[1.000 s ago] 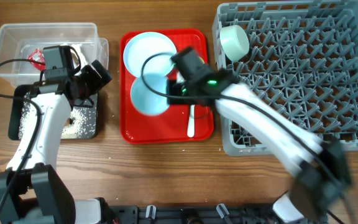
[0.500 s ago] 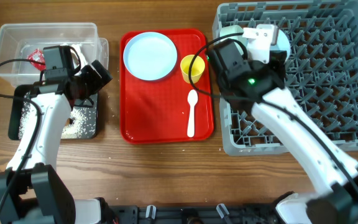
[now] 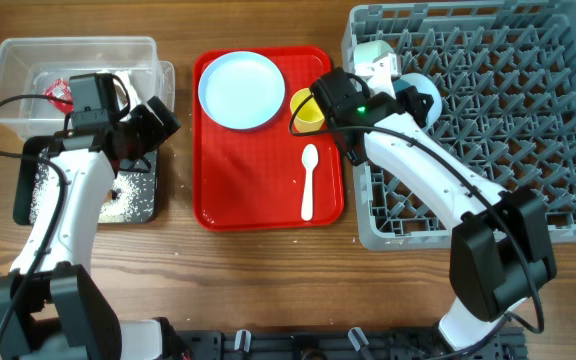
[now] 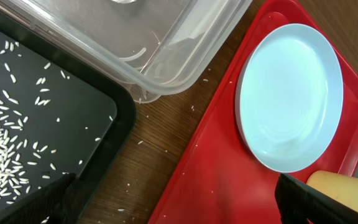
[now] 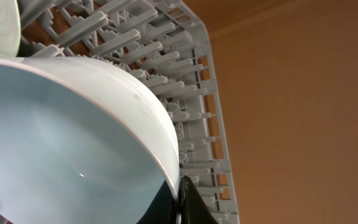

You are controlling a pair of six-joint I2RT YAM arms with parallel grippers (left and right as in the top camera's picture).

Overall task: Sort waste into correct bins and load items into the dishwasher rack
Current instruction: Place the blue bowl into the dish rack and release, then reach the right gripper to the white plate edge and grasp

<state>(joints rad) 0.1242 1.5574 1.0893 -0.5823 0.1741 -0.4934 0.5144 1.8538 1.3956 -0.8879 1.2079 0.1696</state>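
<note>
Two round pale blue bowls sit at the upper left corner of the large square grey plastic dishwasher rack [image 3: 558, 130], which fills the right side of the overhead frame. One bowl [image 3: 376, 62] lies in the very corner. The other bowl [image 5: 73, 155] stands tipped on edge just beside it among the pegs, and the right gripper [image 5: 180, 202] is pressed together on its rim; whether it rests on the rack floor cannot be told.

In the centre, the flat red serving tray [image 3: 258, 190] carries the round pale blue plate [image 3: 241, 90] at its top, the small yellow cup [image 3: 306, 110] near its upper right edge and the white plastic spoon [image 3: 308, 180] below the cup.

At the left, the left gripper [image 3: 151, 122] hangs spread wide and empty above the meeting of the clear plastic rectangular tub [image 3: 28, 60] and the shallow black rectangular tray [image 3: 143, 195]. A small red wrapper [image 3: 60, 92] lies in the tub, and loose white rice grains [image 3: 48, 190] lie scattered over the black tray. All stand on the wooden bench [image 3: 268, 280].
</note>
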